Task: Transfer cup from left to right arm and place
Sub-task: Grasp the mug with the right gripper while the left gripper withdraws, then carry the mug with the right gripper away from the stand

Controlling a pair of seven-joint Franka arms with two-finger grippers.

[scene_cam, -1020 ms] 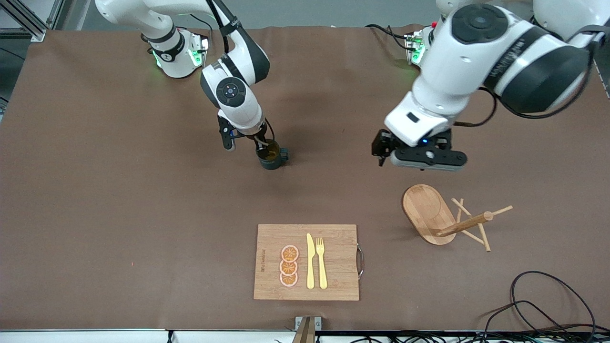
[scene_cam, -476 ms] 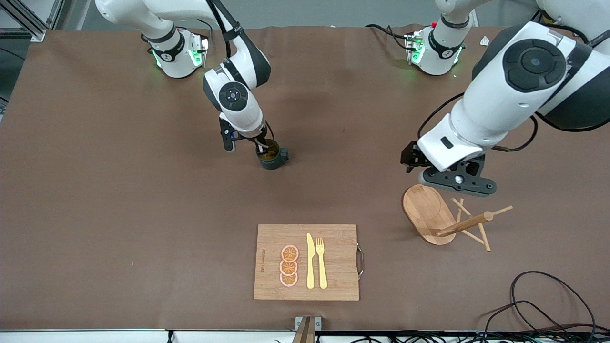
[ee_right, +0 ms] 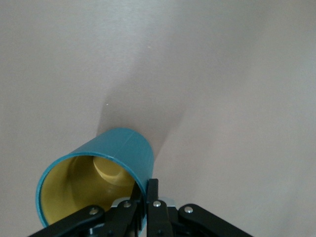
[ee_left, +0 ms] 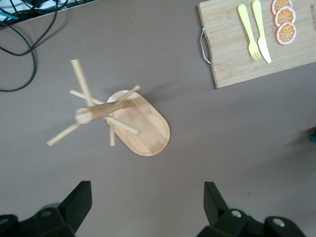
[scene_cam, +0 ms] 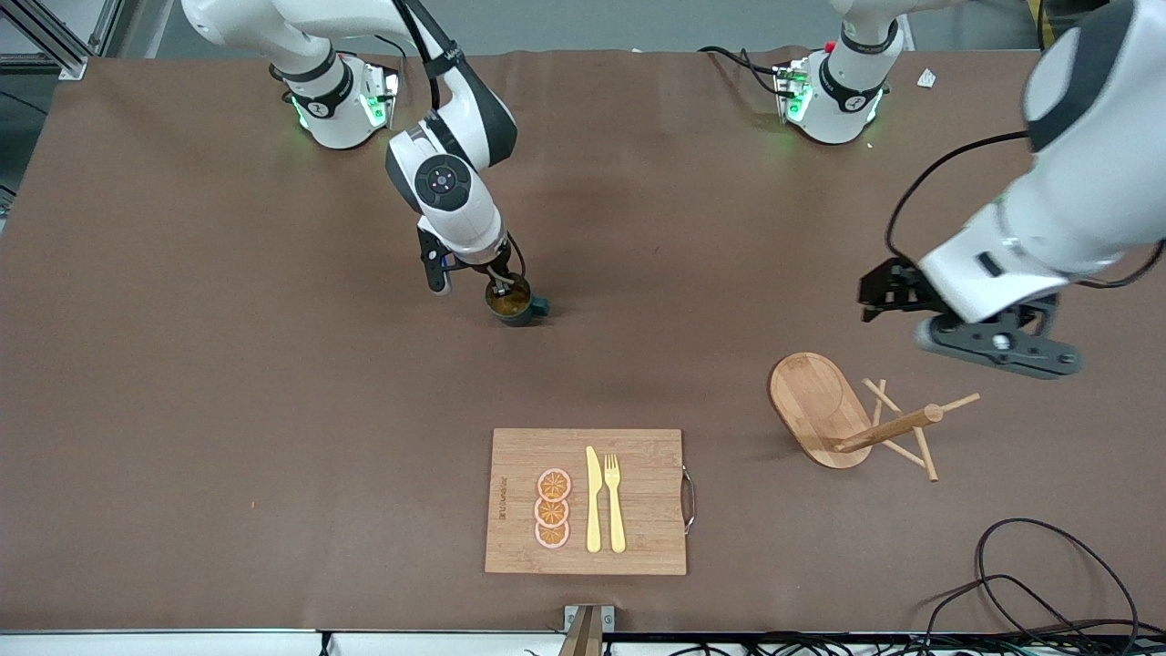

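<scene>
The right gripper [scene_cam: 496,284] is clamped on the rim of the cup [scene_cam: 512,303], one finger inside the mustard-yellow interior and the other against the teal outer wall, as the right wrist view shows at the cup [ee_right: 98,182] where the fingers [ee_right: 150,197] pinch its wall. The cup sits just below the right gripper over the bare brown table [scene_cam: 228,364], its handle pointing toward the left arm's end; whether its base touches the table cannot be told. From that gripper, the board [scene_cam: 587,501] lies nearer the front camera, carrying three orange slices [scene_cam: 552,508], a yellow knife [scene_cam: 593,499] and a yellow fork [scene_cam: 615,501] side by side. The left gripper [scene_cam: 988,342] hangs in the air with its fingers [ee_left: 76,205] spread wide and nothing between them, well apart from the cup. Just below it, toward the front camera, stands the wooden rack [scene_cam: 852,419], an oval base with a post and pegs; the left wrist view looks down on the rack [ee_left: 123,121] with the board [ee_left: 261,44] farther off. Black cables [scene_cam: 1048,583] lie at the table's near edge on the left arm's end.
</scene>
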